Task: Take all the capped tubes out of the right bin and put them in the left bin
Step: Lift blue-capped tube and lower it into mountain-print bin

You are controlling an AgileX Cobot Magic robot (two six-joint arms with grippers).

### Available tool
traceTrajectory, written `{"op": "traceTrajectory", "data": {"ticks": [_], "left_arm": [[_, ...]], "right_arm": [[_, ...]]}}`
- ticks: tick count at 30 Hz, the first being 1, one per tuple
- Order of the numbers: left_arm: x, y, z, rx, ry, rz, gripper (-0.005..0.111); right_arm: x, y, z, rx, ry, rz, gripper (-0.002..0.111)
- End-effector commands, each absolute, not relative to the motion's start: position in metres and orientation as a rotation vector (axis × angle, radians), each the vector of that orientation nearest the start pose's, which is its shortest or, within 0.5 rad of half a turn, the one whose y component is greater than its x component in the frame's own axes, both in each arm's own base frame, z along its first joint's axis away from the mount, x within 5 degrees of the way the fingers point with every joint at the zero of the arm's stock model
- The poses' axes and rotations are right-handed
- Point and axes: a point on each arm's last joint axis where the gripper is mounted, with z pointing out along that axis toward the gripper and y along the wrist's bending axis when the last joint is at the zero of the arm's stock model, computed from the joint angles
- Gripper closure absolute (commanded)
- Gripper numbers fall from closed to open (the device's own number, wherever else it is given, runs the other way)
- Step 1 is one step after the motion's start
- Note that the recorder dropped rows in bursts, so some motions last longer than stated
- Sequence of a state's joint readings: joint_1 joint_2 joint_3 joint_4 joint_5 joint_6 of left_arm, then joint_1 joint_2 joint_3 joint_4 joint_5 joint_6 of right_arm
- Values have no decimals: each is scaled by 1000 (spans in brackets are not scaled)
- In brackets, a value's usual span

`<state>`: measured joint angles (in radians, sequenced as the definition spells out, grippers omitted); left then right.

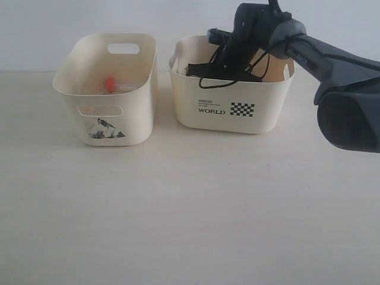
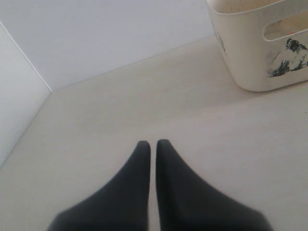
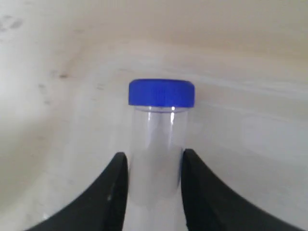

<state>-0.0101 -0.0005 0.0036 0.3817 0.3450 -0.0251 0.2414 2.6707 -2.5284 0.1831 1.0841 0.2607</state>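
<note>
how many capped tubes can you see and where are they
2. The orange-capped tube lies inside the left bin. The blue-capped tube sits between the right tool's fingers, down inside the right bin. The arm blocks much of that bin, so more may be hidden.

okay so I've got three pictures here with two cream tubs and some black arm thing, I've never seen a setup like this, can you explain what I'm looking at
This is a two-armed robot sorting tubes on a table. The wide picture comes from a camera off the arms; the other two come from cameras on the wrists. On the table stand the left bin, with a mountain picture, holding an orange-capped tube, and the right bin, printed WORLD. The right gripper reaches down into the right bin, its fingers against both sides of a clear blue-capped tube. The left gripper is shut and empty over bare table.
</note>
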Motion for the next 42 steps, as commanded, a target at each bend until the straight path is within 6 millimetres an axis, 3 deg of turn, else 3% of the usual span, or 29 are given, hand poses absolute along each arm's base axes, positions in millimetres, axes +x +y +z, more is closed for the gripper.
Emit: {"op": "traceTrajectory", "data": {"ticks": [1,5,15,22,30,32,36,37,38,40,41,42], "left_arm": [[53,11,185,216,1800,339,102],[53,11,185,216,1800,339,102],[53,11,185,216,1800,339,102],[53,11,185,216,1800,339,102],[53,11,185,216,1800,339,102],[53,11,185,216,1800,339,102],[53,11,185,216,1800,339,102],[53,11,185,216,1800,339,102],[53,11,185,216,1800,339,102],[53,11,185,216,1800,339,102],[53,11,185,216,1800,339,102],[53,11,185,216,1800,339,102]], "right_arm": [[534,133,184,32,2715,306,109],[528,131,218,-55,2666,294,109],[513,126,266,-184,2618,278,109],[504,131,293,-221,2563,379,109],[487,127,313,-267,2560,357,109],[471,124,303,-311,2642,342,109],[410,116,332,-415,2679,343,109],[382,121,351,-530,2632,369,109],[374,125,359,-585,2583,380,109],[351,158,383,-740,2340,512,109],[349,169,382,-764,2317,553,109],[348,193,372,-844,2293,624,109]]}}
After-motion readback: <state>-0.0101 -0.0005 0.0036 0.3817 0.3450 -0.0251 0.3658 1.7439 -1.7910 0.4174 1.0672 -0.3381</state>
